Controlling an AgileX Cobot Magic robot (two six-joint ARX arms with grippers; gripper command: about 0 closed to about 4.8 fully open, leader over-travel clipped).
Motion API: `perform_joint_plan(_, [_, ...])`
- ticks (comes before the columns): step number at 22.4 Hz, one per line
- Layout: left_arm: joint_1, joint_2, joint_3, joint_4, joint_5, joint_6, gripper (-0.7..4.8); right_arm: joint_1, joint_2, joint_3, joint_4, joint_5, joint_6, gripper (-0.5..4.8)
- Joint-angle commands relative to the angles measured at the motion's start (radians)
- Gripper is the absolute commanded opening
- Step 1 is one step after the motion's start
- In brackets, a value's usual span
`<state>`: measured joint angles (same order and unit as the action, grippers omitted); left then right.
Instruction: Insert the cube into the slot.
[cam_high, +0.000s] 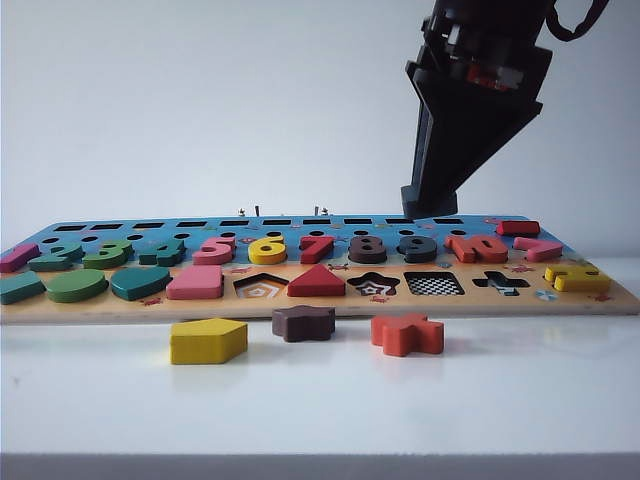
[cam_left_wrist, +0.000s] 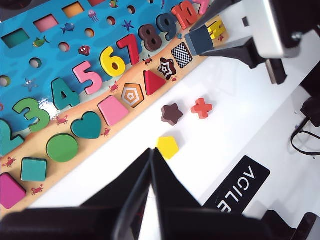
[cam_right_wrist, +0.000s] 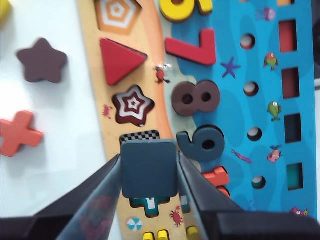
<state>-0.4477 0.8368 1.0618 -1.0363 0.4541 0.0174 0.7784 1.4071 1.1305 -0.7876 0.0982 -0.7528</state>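
- Cube (cam_right_wrist: 149, 168) first: the dark navy-grey square block sits pinched between the two fingers of my right gripper (cam_right_wrist: 149, 172), lifted clear of the white table (cam_high: 320, 400) and hanging over the puzzle board (cam_high: 60, 308). So the pick-up is done, as far as I can judge.
- Puzzle board, the biggest thing here: blue above with numerals, tan along the near rim where the shape cut-outs run.
- My right gripper in the exterior view (cam_high: 425, 200) points down at the far part of the board, above the dark 8 and 9; the cube itself shows there at the fingertips.
- My left gripper (cam_left_wrist: 150, 165) hangs over the table near the board's tan edge, fingertips pressed together and holding nothing. It has no part in this step.
- Slot (cam_high: 434, 284): the checkerboard square between the star-patterned cut-out (cam_high: 373, 285) and the cross-shaped cut-out (cam_high: 500, 283). It is empty. In my right wrist view only a strip of it (cam_right_wrist: 140, 136) peeks out beyond the cube's far edge, so the cube hangs near it but not squarely over it.
- Left to do, I reckon: shift over the slot, square the edges, lower, let go.
- Loose pieces on the table, untouched: yellow pentagon (cam_high: 207, 340), orange cross (cam_high: 407, 333), brown star-shaped piece (cam_high: 304, 322).
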Motion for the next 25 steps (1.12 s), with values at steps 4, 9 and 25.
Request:
perform_joint_plan(4, [0.001, 0.000, 0.006, 0.015, 0.006, -0.002, 0.17, -0.008, 0.023, -0.003, 0.043, -0.006, -0.011, 1.11])
perform_joint_plan(9, [0.001, 0.000, 0.006, 0.015, 0.006, -0.002, 0.17, -0.012, 0.048, -0.011, 0.055, -0.009, -0.029, 1.10])
perform_joint_plan(25, [0.001, -0.001, 0.006, 0.015, 0.006, -0.002, 0.17, -0.019, 0.053, -0.052, 0.094, 0.003, -0.143, 0.92])
